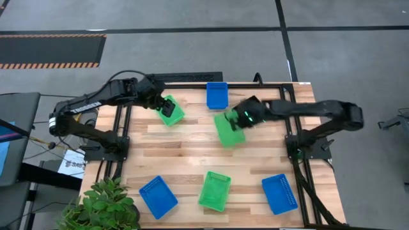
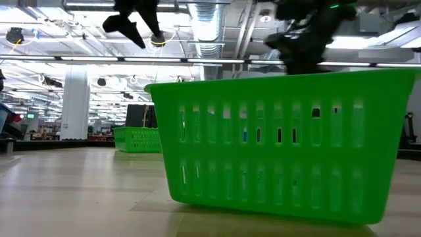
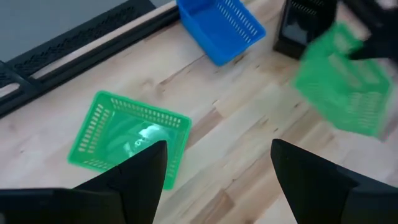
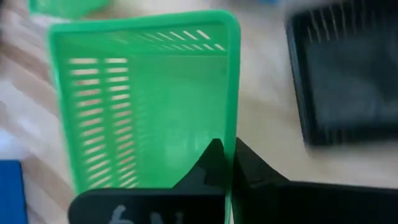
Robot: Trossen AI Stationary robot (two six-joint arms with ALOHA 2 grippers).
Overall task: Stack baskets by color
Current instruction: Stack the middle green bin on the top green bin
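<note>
Green basket (image 4: pixel 146 93) is pinched by its rim in the closed right gripper (image 4: pixel 228 163), a black basket (image 4: pixel 348 74) blurred beside it, while the left gripper (image 3: pixel 217 180) is held wide open.

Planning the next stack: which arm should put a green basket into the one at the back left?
Right. The right gripper is already shut on the wall of a green basket mid-table. The left gripper hovers open and empty over the target green basket, so it would likely need to clear away first.
</note>
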